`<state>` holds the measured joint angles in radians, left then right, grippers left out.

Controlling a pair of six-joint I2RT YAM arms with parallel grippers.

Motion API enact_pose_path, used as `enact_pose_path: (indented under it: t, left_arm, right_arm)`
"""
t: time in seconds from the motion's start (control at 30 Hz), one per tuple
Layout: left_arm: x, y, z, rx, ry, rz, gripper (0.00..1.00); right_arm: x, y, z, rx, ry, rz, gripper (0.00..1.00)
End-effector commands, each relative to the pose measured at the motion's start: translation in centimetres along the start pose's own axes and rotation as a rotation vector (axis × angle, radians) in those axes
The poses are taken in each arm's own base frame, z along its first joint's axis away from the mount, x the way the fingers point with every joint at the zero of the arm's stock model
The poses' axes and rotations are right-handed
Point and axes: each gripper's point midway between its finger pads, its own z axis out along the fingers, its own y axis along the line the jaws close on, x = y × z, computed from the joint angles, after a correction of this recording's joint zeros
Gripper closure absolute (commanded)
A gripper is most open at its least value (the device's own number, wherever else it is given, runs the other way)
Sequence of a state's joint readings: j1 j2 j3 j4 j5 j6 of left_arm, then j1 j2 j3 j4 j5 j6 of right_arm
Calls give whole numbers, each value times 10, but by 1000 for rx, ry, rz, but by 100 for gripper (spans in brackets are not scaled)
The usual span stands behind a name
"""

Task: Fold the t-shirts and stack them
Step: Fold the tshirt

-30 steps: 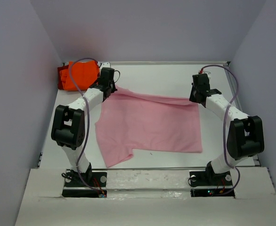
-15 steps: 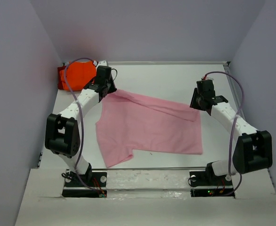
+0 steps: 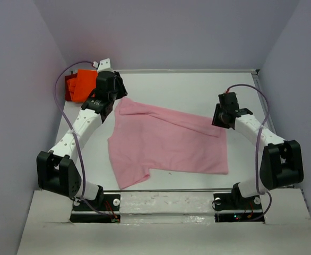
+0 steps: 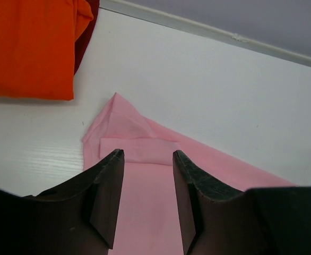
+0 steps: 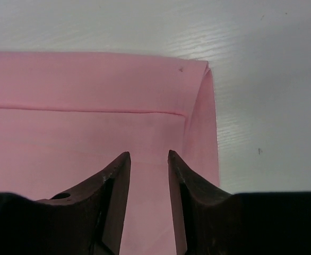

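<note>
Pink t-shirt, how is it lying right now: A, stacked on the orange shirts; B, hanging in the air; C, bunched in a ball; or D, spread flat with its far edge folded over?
D: the pink t-shirt lies spread out, far edge folded over, apart from the orange shirts.

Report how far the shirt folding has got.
Done: the orange shirts lie folded in a pile at the far left corner. In hand: the pink shirt is spread on the table with only its far edge turned over. The left gripper and right gripper stand open above its far corners, holding nothing. Left: finish folding the pink shirt and put it on the orange pile.
</note>
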<state>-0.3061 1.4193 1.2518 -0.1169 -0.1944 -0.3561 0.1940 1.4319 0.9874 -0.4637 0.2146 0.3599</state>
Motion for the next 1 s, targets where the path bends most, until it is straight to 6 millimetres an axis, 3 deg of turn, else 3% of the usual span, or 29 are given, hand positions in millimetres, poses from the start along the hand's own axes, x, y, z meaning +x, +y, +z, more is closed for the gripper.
enact_pose_path:
  t: [0.0,0.2,0.73,0.97]
  left_arm:
    - [-3,-3,-4,35,-41,4,48]
    - [5,-9,-9,87,-33,-5,48]
    - [-7,-14,-24,126,-67,-5,48]
    - [-12,-14,-28,124,-82,1,48]
  right_arm:
    - [-12,-1,19,67,2,20,61]
    - [-19,-2,42,126,24,6,64]
    - [-9,4,80,156,126,-37,64]
    - [-24,11,101,180,143,-65,64]
